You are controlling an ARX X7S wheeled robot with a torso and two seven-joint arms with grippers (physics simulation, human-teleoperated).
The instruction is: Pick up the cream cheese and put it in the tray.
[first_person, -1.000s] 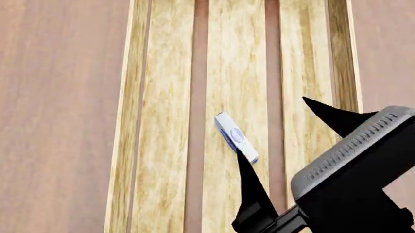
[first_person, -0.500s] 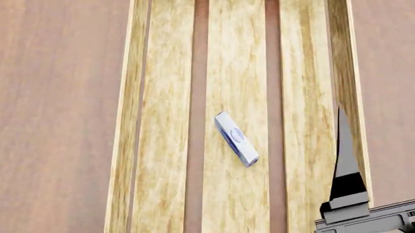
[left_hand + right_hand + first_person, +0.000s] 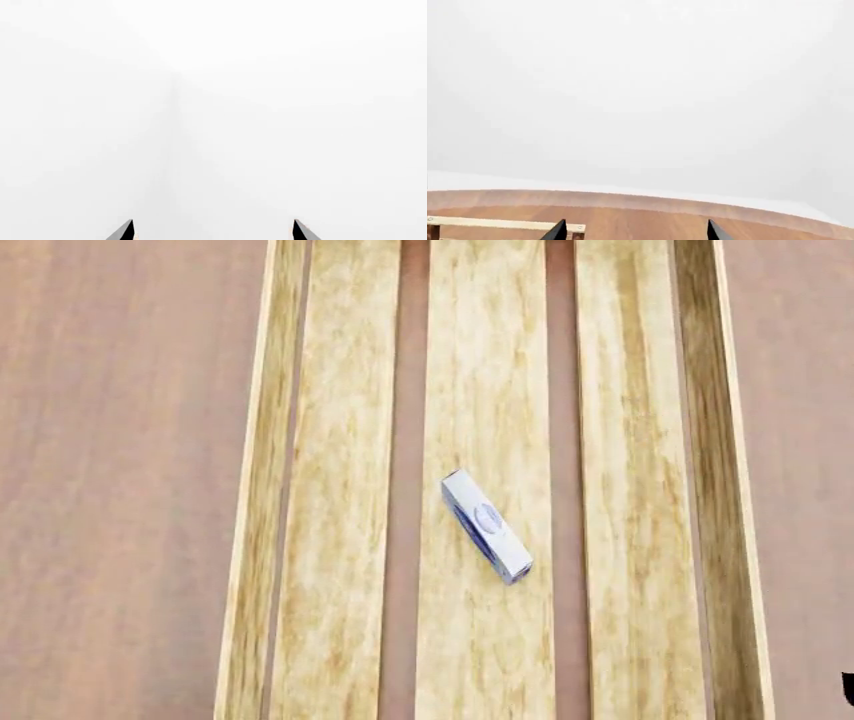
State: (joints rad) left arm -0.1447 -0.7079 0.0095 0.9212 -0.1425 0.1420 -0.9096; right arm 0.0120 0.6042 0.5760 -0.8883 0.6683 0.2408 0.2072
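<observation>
Both grippers' fingers wide and empty, right gripper (image 3: 635, 232) now withdrawn from cream cheese (image 3: 486, 525) in tray (image 3: 274, 540).

Each hand (image 3: 635, 231) shows black, pointed fingertips (image 3: 123, 231) (wedge-shaped).

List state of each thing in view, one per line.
Cream cheese: lying flat on the tray's middle slat, skewed to the slats, nothing gripping it.
Tray: flat on the table, holds only the cream cheese.
Left end effector: open, empty, facing blank white.
Right end effector: open, empty, above the table, near one end of the tray.
</observation>
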